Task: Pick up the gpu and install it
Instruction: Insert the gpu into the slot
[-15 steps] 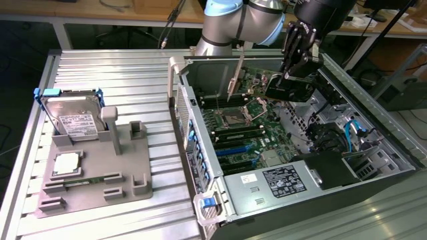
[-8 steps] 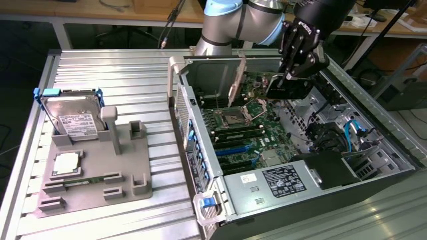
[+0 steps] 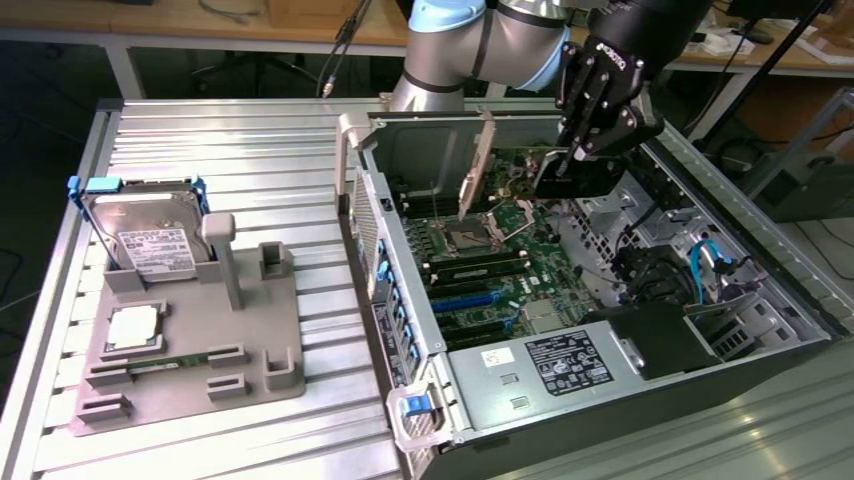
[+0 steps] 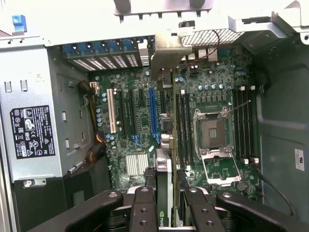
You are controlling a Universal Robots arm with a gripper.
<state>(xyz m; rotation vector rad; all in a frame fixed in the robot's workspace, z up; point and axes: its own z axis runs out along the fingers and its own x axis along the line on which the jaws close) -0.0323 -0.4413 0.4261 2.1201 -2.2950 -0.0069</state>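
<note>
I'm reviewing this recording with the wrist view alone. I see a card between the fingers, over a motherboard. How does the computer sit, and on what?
Observer: The case lies on its side with its open face up, on a ribbed metal table.
Operator: Is anything else on that table?
Observer: At the exterior view's left, a grey stand holds a hard drive in a blue frame, set upright.
Operator: Where does the arm come from?
Observer: The arm reaches in from the far side of the case. Its gripper is above the open case, shut on the gpu.
</note>
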